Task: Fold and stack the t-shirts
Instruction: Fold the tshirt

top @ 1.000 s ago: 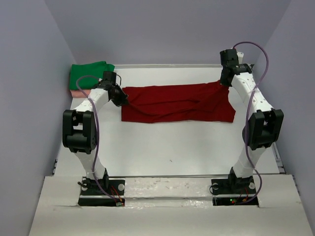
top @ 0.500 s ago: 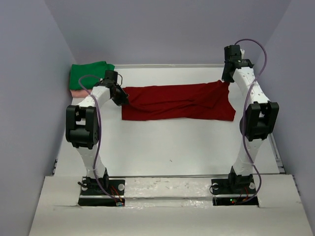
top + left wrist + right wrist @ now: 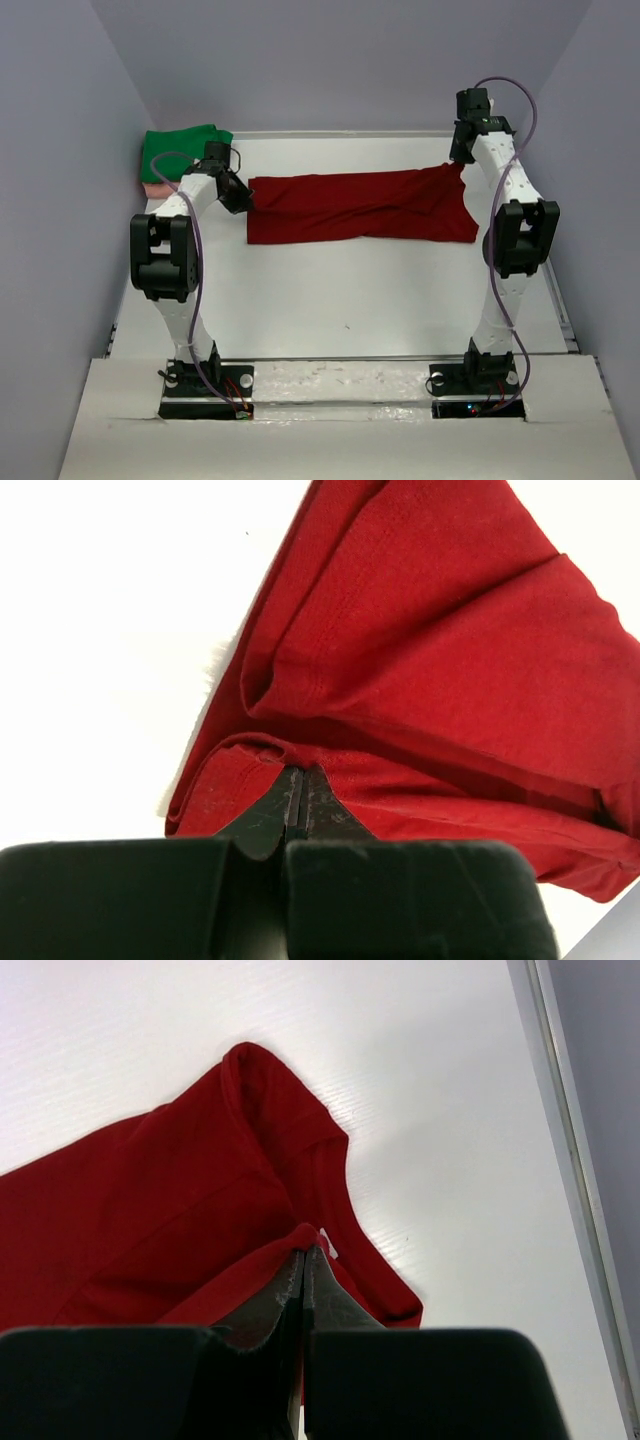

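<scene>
The dark red t-shirt lies stretched left to right across the far half of the table, folded lengthwise into a long band. My left gripper is shut on its left end; the left wrist view shows the red cloth bunched at the closed tips. At the far right my right gripper is shut on the shirt's upper right corner, which is lifted a little; the right wrist view shows the red fabric pinched at the tips. A folded green t-shirt rests on a pink one at the far left corner.
Grey walls close in the table on the left, back and right. A metal rail runs along the table's right edge close to my right gripper. White tabletop lies between the shirt and the arm bases.
Both grippers have carried the red shirt's ends a little farther back, and the shirt now lies straighter and flatter. Both arms have come down a little.
</scene>
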